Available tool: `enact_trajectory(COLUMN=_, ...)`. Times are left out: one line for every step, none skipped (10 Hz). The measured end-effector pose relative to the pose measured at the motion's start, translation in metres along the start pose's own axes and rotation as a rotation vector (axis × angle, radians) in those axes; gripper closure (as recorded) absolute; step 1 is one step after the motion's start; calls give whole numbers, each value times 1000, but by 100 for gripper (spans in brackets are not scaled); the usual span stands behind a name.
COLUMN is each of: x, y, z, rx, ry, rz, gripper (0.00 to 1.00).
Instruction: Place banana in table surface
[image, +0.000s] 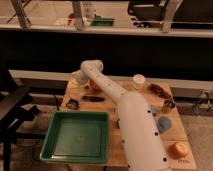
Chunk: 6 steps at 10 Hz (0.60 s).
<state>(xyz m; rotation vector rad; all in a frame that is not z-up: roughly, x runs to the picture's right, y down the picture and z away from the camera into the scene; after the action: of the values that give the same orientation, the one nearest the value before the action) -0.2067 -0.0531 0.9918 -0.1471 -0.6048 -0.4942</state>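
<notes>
My white arm (131, 120) reaches from the near right across the light tan table surface (114, 145) to its far left corner. The gripper (76, 80) is at the arm's end, low over that corner and mostly hidden behind the wrist joint. A small pale-yellow shape, apparently the banana (73, 83), shows right at the gripper, on the tabletop. It is resting, not held.
A green tray (77, 136) fills the near left. A red-orange piece (93, 86), a dark elongated piece (93, 98) and a small dark item (73, 104) lie near the gripper. A white cup (138, 81), a blue item (164, 124) and an orange (178, 149) are on the right.
</notes>
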Motion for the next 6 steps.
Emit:
enact_trajectory(x=1, y=-1, z=3, rx=-8, ry=26, rz=11, gripper=22)
enact_trajectory(x=1, y=-2, z=6, rx=-14, ry=44, rz=21, gripper=22)
enact_trajectory(x=2, y=-3, z=8, rx=-20, ry=64, rz=33, gripper=22)
enact_trajectory(x=3, y=-5, z=11, rx=-22, ry=79, rz=43, gripper=22)
enact_trajectory(x=5, y=-7, z=14, rx=-22, ry=88, rz=50, gripper=22)
enact_trajectory(x=5, y=-9, z=17, rx=-21, ry=92, rz=57, gripper=22)
